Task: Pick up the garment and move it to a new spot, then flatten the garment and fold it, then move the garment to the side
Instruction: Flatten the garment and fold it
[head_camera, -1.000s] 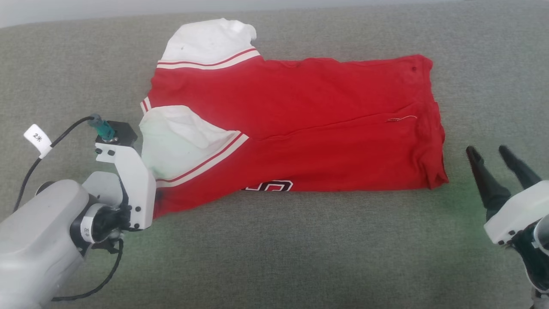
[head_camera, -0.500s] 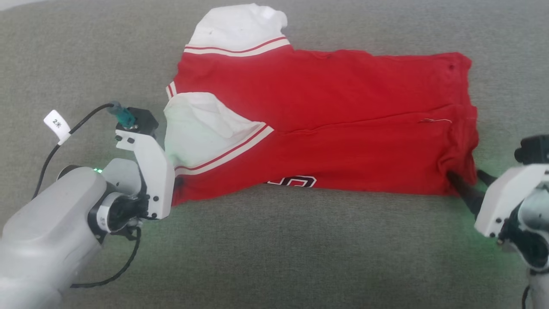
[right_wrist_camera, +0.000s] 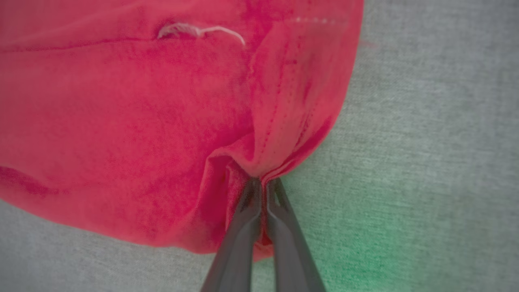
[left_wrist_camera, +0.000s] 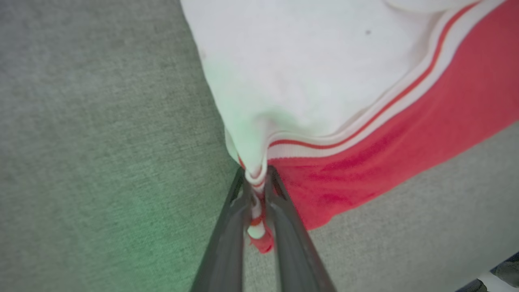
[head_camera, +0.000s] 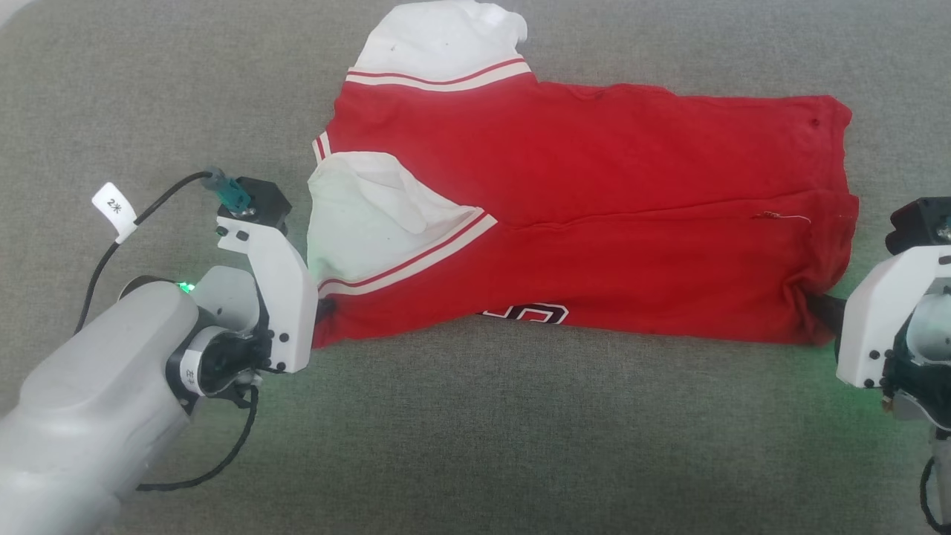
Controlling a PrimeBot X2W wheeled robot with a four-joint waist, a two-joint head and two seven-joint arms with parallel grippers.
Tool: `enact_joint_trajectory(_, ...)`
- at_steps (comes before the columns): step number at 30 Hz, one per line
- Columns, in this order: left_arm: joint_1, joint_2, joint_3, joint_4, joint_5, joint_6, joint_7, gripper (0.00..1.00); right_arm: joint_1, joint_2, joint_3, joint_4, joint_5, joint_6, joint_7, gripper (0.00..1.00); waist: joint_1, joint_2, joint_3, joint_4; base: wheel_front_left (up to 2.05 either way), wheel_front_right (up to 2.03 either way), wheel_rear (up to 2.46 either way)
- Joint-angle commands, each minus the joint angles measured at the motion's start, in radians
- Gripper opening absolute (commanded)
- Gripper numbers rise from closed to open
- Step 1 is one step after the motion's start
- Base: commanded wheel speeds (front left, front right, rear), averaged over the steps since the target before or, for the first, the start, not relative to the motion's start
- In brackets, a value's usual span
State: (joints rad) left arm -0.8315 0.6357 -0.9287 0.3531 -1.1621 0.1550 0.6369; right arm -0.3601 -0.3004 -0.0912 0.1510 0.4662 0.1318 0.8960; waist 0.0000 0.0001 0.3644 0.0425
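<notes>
A grey-green woven surface (head_camera: 475, 446), nubbly like upholstery, runs bare across the foreground, where two pale forearms enter from the near corners. A faint green glow tints the weave beside each wrist. A black cable (head_camera: 111, 249) with a white tag (head_camera: 114, 208) loops off the left arm.

The left gripper (left_wrist_camera: 255, 174) is clamped on the near-left corner of the garment (head_camera: 594, 186), its dark fingers pressed together on a pinch of white-and-red striped trim and red cloth. The right gripper (right_wrist_camera: 261, 182) is closed tight on the near-right corner of the hem, where the red cloth gathers into folds at the fingertips.

Between them the garment lies lengthwise across the middle of the surface, its near edge resting on the weave. A sliver of black, white-outlined lettering (head_camera: 524, 313) peeks out along that edge. A long crease runs from side to side through the red body, and a loose pale thread (head_camera: 780, 216) lies on it toward the right. The near white sleeve (head_camera: 364, 215) is folded in over the red; the far white sleeve (head_camera: 438, 37) sticks out past the far edge.

Beyond the garment the same grey-green weave carries on to the top of the head view, with a paler patch at the far left corner, too small to identify.
</notes>
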Motion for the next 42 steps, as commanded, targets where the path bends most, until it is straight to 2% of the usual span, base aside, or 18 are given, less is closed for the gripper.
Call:
enact_joint_trajectory(1, 0.019, 0.01, -0.008, 0.007, -0.001, 0.01, 0.014, 0.0, 0.04, -0.002, 0.001, 0.006, 0.006, -0.002, 0.037, 0.0, 0.0, -0.0001, -0.005, -0.001, 0.0, 0.0, 0.0)
enact_joint_trajectory(7, 0.008, 0.05, 0.006, -0.041, -0.003, 0.032, 0.034, 0.0, 0.038, -0.033, -0.03, -0.061, 0.017, -0.002, 0.078, 0.0, 0.0, -0.0001, -0.02, 0.001, 0.0, 0.0, 0.0)
enact_joint_trajectory(12, 0.017, 0.094, 0.016, -0.119, -0.007, 0.069, 0.055, 0.0, 0.05, -0.062, -0.049, -0.114, 0.033, -0.002, 0.127, 0.0, 0.0, -0.0001, -0.038, 0.005, 0.0, 0.0, 0.0)
enact_joint_trajectory(19, 0.082, 0.172, 0.018, -0.271, -0.026, 0.154, 0.089, 0.0, 0.105, -0.087, -0.085, -0.183, 0.056, -0.002, 0.191, 0.0, 0.0, -0.0001, -0.055, 0.011, 0.0, 0.0, 0.0)
enact_joint_trajectory(24, 0.146, 0.209, 0.015, -0.36, -0.044, 0.204, 0.086, 0.0, 0.167, -0.066, -0.122, -0.21, 0.067, -0.002, 0.218, 0.0, 0.0, -0.0001, -0.058, 0.016, 0.0, 0.0, 0.0)
enact_joint_trajectory(31, 0.198, 0.193, 0.002, -0.349, -0.053, 0.211, 0.07, 0.0, 0.212, -0.025, -0.112, -0.192, 0.041, -0.002, 0.2, 0.0, 0.0, -0.0001, -0.059, 0.012, 0.0, 0.0, 0.0)
enact_joint_trajectory(32, 0.201, 0.187, 0.001, -0.339, -0.054, 0.207, 0.067, 0.05, 0.212, -0.017, -0.106, -0.184, 0.038, -0.002, 0.19, 0.0, 0.0, -0.0001, -0.06, 0.01, 0.0, 0.0, 0.0)
enact_joint_trajectory(33, 0.203, 0.181, -0.001, -0.329, -0.056, 0.204, 0.064, 0.2, 0.212, -0.007, -0.101, -0.176, 0.036, -0.002, 0.181, 0.0, 0.0, -0.0001, -0.062, 0.008, 0.0, 0.0, 0.0)
enact_joint_trajectory(34, 0.204, 0.175, -0.002, -0.318, -0.056, 0.2, 0.059, 0.27, 0.212, 0.003, -0.094, -0.167, 0.032, -0.002, 0.176, 0.0, 0.0, -0.0001, -0.064, 0.006, 0.0, 0.0, 0.0)
enact_joint_trajectory(35, 0.206, 0.168, -0.001, -0.306, -0.06, 0.196, 0.058, 0.46, 0.214, 0.01, -0.086, -0.157, 0.028, -0.002, 0.171, 0.0, 0.0, -0.0001, -0.066, 0.004, 0.0, 0.0, 0.0)
enact_joint_trajectory(36, 0.208, 0.162, -0.003, -0.294, -0.064, 0.194, 0.061, 0.81, 0.213, 0.016, -0.079, -0.149, 0.023, -0.002, 0.164, 0.01, 0.0, -0.0001, -0.069, 0.002, 0.0, 0.0, 0.0)
enact_joint_trajectory(37, 0.209, 0.159, -0.006, -0.286, -0.066, 0.193, 0.066, 1.0, 0.21, 0.02, -0.074, -0.144, 0.02, -0.002, 0.16, 0.23, 0.0, -0.0001, -0.072, 0.0, 0.0, 0.0, 0.0)
enact_joint_trajectory(38, 0.208, 0.157, -0.007, -0.278, -0.066, 0.191, 0.065, 1.0, 0.208, 0.022, -0.069, -0.142, 0.015, -0.002, 0.15, 0.43, 0.0, -0.0001, -0.075, -0.002, 0.0, 0.0, 0.0)
enact_joint_trajectory(39, 0.203, 0.156, -0.004, -0.272, -0.068, 0.189, 0.064, 1.0, 0.205, 0.025, -0.065, -0.138, 0.015, -0.002, 0.141, 0.67, 0.0, -0.0001, -0.078, -0.004, 0.0, 0.0, 0.0)
enact_joint_trajectory(40, 0.2, 0.157, 0.0, -0.269, -0.071, 0.187, 0.064, 1.0, 0.206, 0.03, -0.062, -0.138, 0.02, -0.002, 0.137, 1.0, 0.0, -0.0001, -0.082, -0.006, 0.0, 0.0, 0.0)
enact_joint_trajectory(42, 0.189, 0.166, 0.009, -0.273, -0.074, 0.185, 0.063, 1.0, 0.205, 0.033, -0.065, -0.142, 0.024, -0.002, 0.123, 1.0, 0.0, -0.0001, -0.091, -0.009, 0.0, 0.0, 0.0)
